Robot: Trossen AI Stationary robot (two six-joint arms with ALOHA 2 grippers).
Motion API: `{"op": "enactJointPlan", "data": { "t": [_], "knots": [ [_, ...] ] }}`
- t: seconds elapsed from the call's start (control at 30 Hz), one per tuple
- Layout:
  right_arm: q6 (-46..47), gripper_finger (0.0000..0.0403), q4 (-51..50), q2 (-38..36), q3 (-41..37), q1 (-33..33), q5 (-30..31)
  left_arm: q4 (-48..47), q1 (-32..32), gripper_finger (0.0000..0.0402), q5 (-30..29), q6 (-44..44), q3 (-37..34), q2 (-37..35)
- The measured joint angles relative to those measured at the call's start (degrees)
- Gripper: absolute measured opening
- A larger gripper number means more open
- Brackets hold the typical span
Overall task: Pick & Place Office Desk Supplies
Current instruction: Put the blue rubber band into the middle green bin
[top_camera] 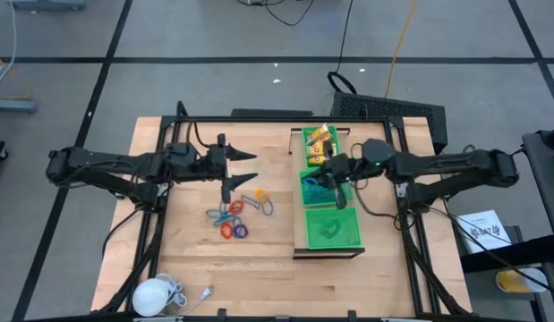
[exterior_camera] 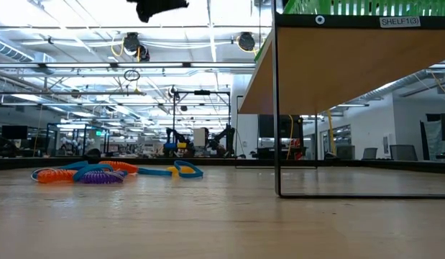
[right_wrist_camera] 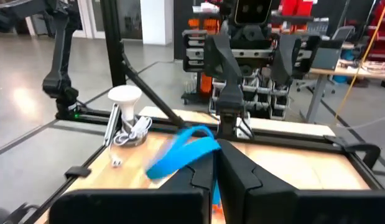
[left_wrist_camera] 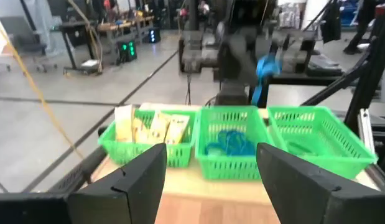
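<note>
Overhead, we see our right hand (top_camera: 331, 182) above the middle green basket (top_camera: 316, 193) on the shelf, pinched tight on a blue clip (right_wrist_camera: 183, 152). Our left hand (top_camera: 243, 167) hangs over the wooden surface (top_camera: 268, 246), fingers spread wide and holding nothing, just beside the colored rings (top_camera: 235, 215). Yellow packets (top_camera: 320, 139) sit in the far basket (top_camera: 307, 153).

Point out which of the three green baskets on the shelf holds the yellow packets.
The end basket, at the shelf's far end in the high view, holds the yellow packets. The middle basket has blue pieces; the other end basket has no yellow.
</note>
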Motion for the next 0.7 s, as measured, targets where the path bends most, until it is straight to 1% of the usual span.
{"op": "enactJointPlan", "data": {
  "t": [0.1, 0.27, 0.37, 0.5, 0.6, 0.7],
  "knots": [
    [0.05, 0.0002, -6.04, -4.0, 0.0, 0.37, 0.17, 4.9, 0.16, 0.0256, -0.92, -0.4, -4.18, -0.07],
    [0.08, 0.0002, -15.73, -8.86, 0.0, 1.44, 0.23, 14.83, 1.9, 0.0249, -5.03, -2.69, -13.46, -0.9],
    [0.07, 0.0002, -20.08, -10.41, -0.01, 2.21, 0.28, 20.57, 3.01, 0.0249, -5.17, -5.11, -18.16, -1.66],
    [0.03, 0.0002, -22.1, -11.09, -1.05, 2.78, 0.29, 25.36, 3.81, 0.0247, -5.21, -7.84, -22.3, -1.95],
    [-0.42, 0.0002, -21.79, -11.53, -3.16, 2.88, 0.73, 25.45, 3.93, 0.0246, -5.18, -9.54, -23.54, -1.53],
    [-0.38, 0.0002, -20.28, -12.16, -5.09, 2.88, 3.68, 25.38, 3.93, 0.0246, -5.14, -10.47, -23.7, -0.63]
  ]
}}
